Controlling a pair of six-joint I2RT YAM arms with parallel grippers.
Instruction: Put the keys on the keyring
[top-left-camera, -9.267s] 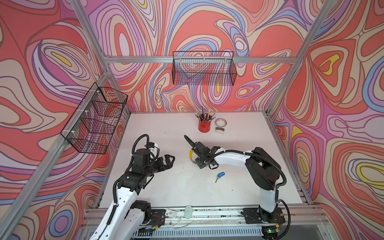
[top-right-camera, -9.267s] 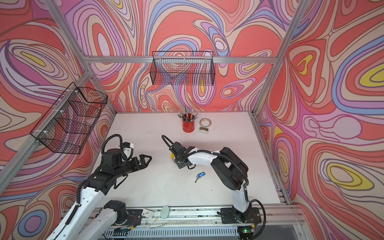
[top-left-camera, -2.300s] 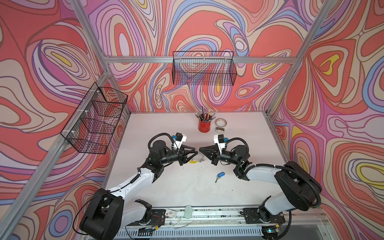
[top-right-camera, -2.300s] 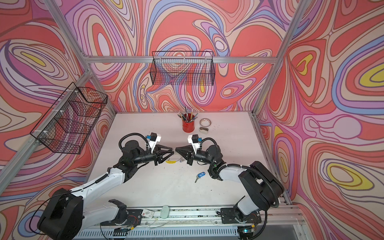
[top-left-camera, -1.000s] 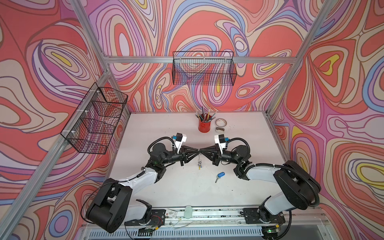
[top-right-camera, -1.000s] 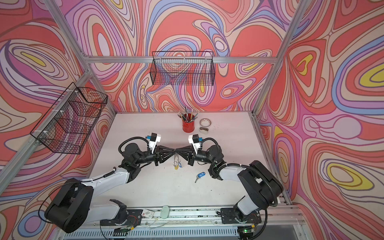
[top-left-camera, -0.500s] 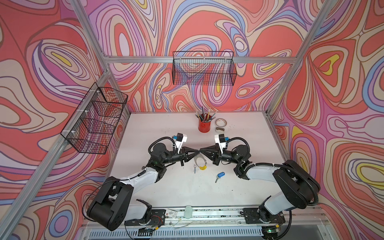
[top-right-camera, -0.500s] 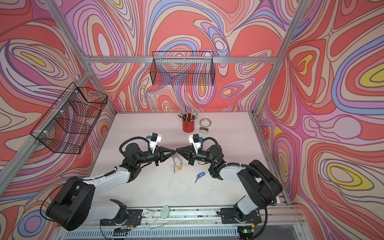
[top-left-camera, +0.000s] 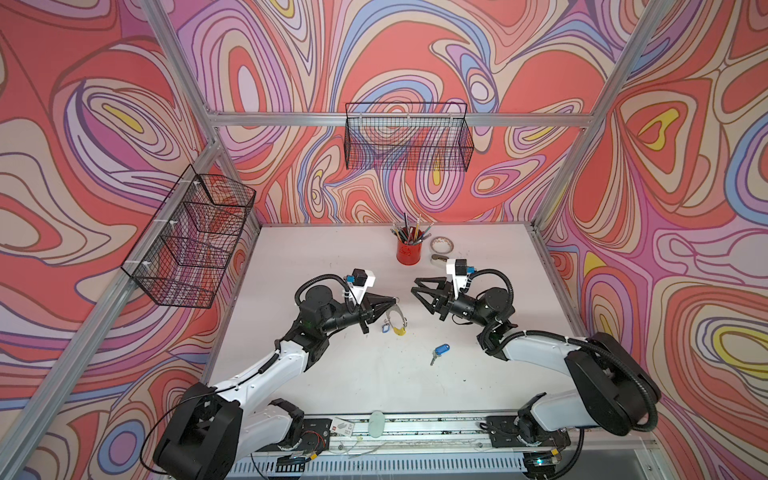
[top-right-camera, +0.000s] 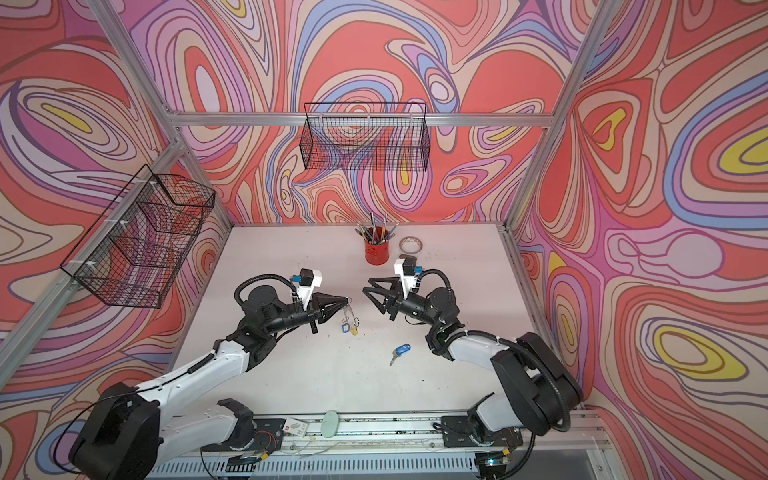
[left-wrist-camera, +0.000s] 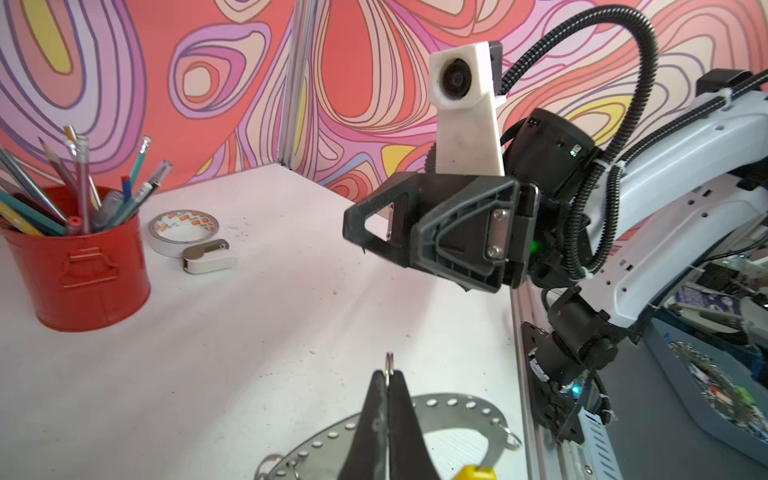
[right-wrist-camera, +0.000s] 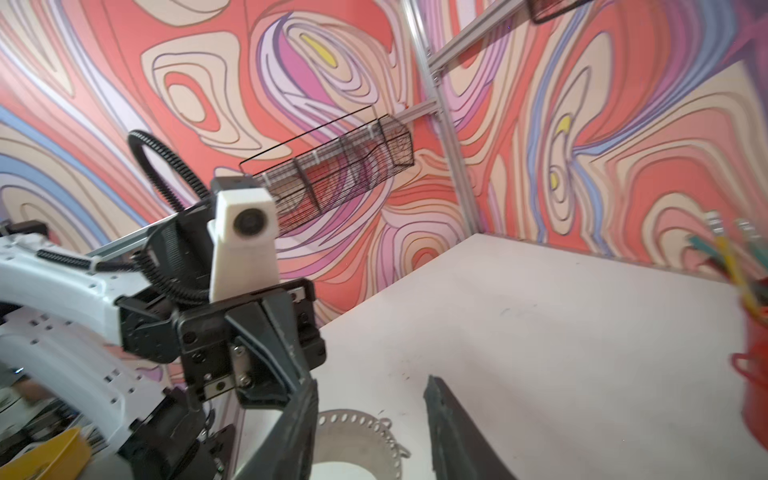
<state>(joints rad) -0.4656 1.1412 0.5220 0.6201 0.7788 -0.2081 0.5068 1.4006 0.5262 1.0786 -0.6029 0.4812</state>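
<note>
**Left claw has the keyring, right one's empty**

Left claw (left-wrist-camera: 387, 376) is pinched fully shut on the keyring (left-wrist-camera: 453, 404). A little wire loop (left-wrist-camera: 389, 359) pokes out past the tips in its wrist view. The hoop hangs under the claw, in front of the red cup (top-left-camera: 408, 257) and a bit left. I can't tell if its low end touches the table (top-left-camera: 324, 257). That wrist view cuts the hoop off, and the fingers cover its middle. Only a corner of the yellow part shows.

A blue-tagged key (top-left-camera: 384, 328) dangles by the hoop, too tiny to see how it's hooked on.

Right claw (top-left-camera: 422, 300) is about half open and holding nothing, in front of the cup and a bit right. Its wrist view is blurry and clips the cup at the edge.

The loose key (top-left-camera: 440, 351) lies on the table farther in front of the cup.

The cup is stuffed with pencils and pens (left-wrist-camera: 79, 178). A tape roll (top-left-camera: 442, 244) sits just right of it. A small white thing (left-wrist-camera: 208, 257) beside the tape is mostly hidden behind the right arm's camera in the top right view.
</note>
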